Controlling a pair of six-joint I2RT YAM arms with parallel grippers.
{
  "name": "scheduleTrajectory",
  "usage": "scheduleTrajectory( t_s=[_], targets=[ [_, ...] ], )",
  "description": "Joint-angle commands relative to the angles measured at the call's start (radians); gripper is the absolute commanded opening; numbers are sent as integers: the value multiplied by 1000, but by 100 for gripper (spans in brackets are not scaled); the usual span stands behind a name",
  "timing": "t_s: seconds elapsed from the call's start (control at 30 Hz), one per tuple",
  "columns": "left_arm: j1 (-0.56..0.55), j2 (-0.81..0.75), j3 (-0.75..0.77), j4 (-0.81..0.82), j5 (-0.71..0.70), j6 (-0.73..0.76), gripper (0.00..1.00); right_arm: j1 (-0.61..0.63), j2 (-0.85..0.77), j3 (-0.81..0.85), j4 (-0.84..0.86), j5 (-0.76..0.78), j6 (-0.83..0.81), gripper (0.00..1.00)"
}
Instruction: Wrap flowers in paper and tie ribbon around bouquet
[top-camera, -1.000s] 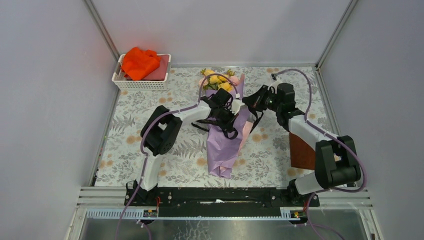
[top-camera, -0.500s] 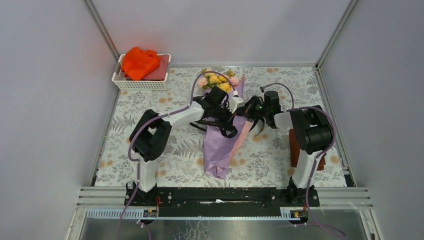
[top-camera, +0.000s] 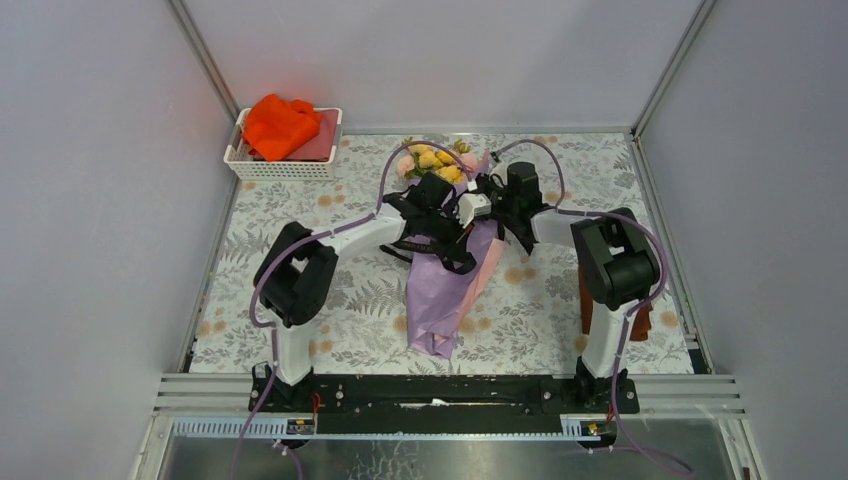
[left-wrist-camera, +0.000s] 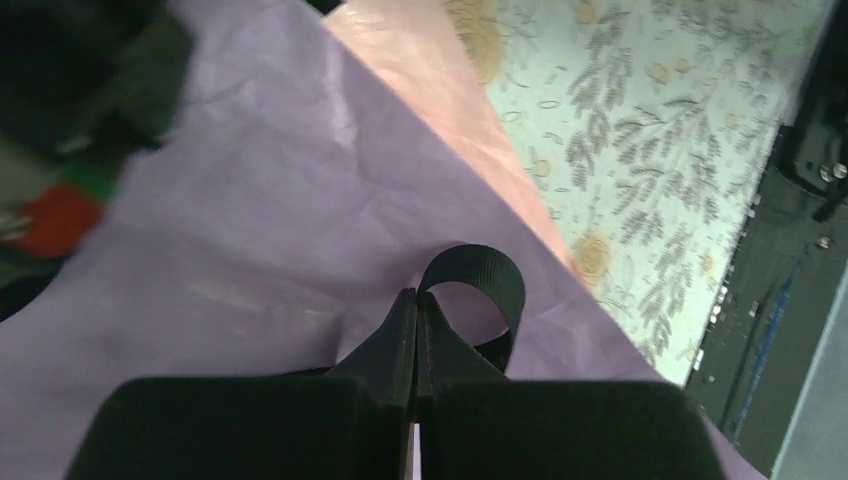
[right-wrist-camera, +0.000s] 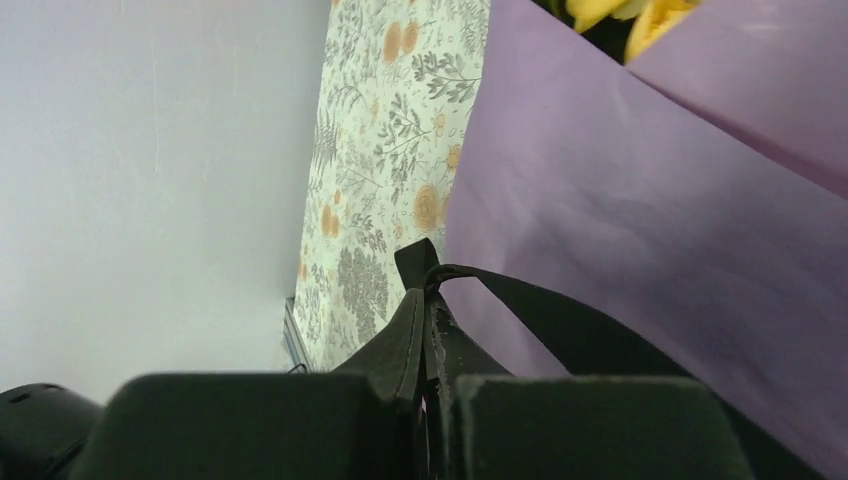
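Floral-print tablecloth covers the floor of a grey-walled booth. From above, the bouquet lies on it as a lavender cone. The left arm and right arm meet over its upper half, with the flowers just beyond them. At the left wrist, the left gripper has its fingers pressed together, pinching the ribbon, which loops up just past the tips. The paper lies directly beneath and ahead, and its pink layer shows off to the right. At the right wrist, the right gripper is likewise pinched on the ribbon, whose black band runs off to its right along the paper, with yellow blooms far ahead. The ribbon looks limp and slick and would likely slip through a light pinch, so it is best held flat near its ends. The paper seems thin and quick to crease or tear, and the blooms seem fragile. Pulls should therefore be gentle, and the cinch belongs at the cone's waist.
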Motion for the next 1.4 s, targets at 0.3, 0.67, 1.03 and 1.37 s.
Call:
scheduleTrajectory(
  t_s=[0.3,0.67,1.03,1.37],
  targets=[
    [-24,-147,265,-224,108,26,0,9,95,-8,25,-123,-73,0],
    [-34,31,589,-265,232,-171,0,9,91,-33,10,-130,-105,2],
    [-53,132,603,-284,-111,-18,52,9,87,-38,-15,-121,-118,3],
    [78,28,529,-308,-133,21,82,7,80,-31,-53,-108,-145,3]
  ],
)
